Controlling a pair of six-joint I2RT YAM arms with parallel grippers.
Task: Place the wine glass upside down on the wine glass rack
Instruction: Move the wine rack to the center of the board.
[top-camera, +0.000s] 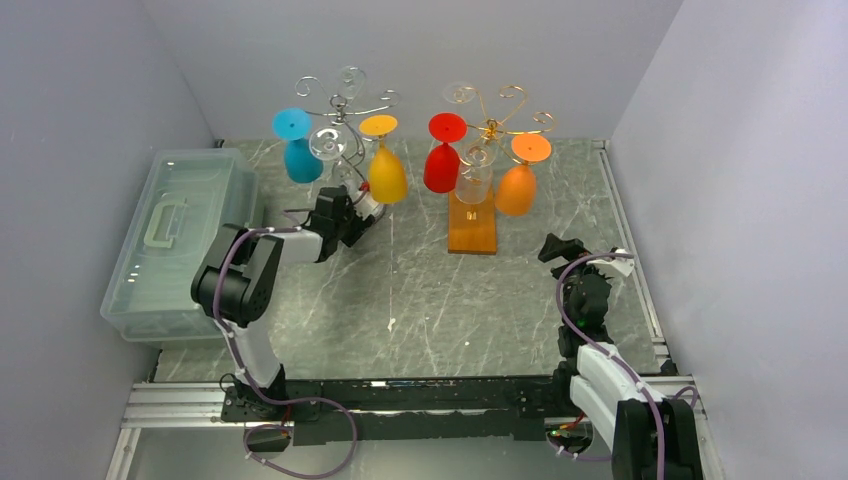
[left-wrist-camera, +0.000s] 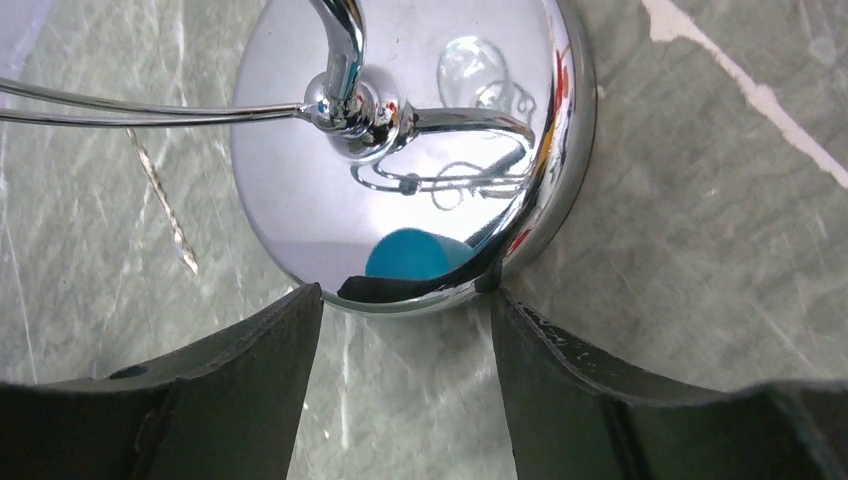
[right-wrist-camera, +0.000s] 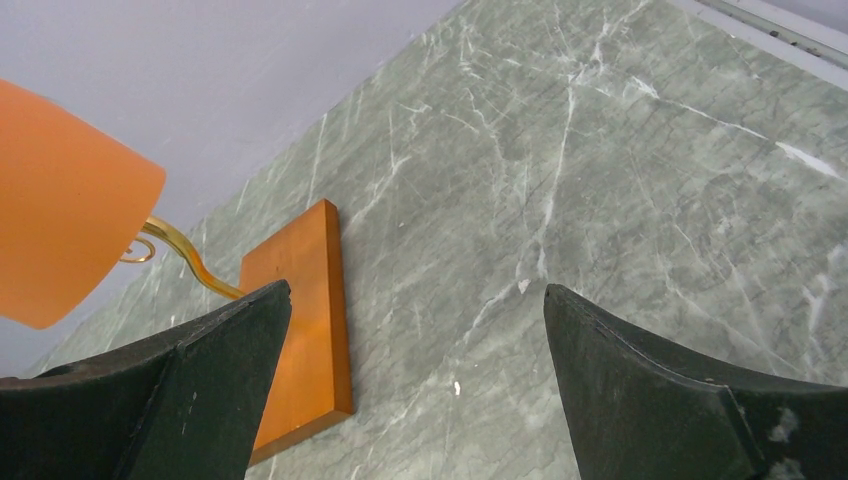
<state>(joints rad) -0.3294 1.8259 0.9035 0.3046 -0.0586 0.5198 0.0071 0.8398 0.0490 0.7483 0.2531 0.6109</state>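
Your left gripper sits by the shiny rack base, fingers part shut at its edge and holding no glass, likely because the wine glass already hangs there; your right gripper is spread empty.

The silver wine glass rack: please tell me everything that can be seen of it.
The silver rack looks like polished chrome: a thin post with curled wire arms on a round mirror-like base, upright on the marbled table, back left. A blue glass, a yellow glass and a clear glass hang upside down from it. The part-shut left gripper is at the base's edge; contact is unclear.
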